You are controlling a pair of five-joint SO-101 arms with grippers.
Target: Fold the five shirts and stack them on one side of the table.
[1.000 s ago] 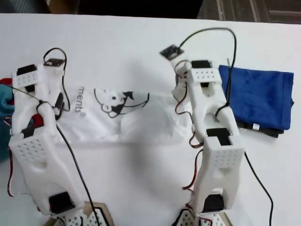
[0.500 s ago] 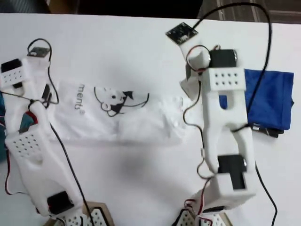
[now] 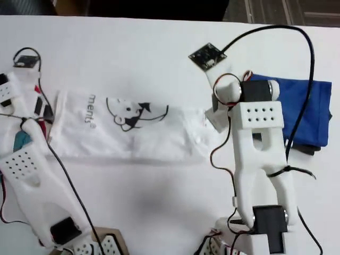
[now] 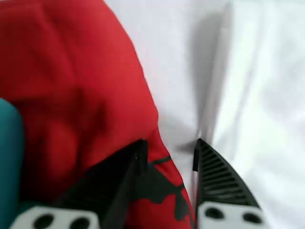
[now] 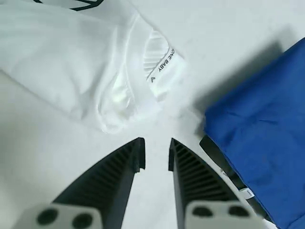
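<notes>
Both empty and slightly parted, the left gripper (image 4: 167,153) and right gripper (image 5: 156,151) should each pinch one end of the white shirt (image 3: 133,127) squarely (not the red shirt (image 4: 71,90)).

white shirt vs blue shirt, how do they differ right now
The white shirt is a long central strip; the blue shirt a compact rectangle at one side. The white shirt bears a black drawing; the blue shirt is plain. The white shirt lies on the bare table; the blue shirt on a dark garment. Both are folded flat.
</notes>
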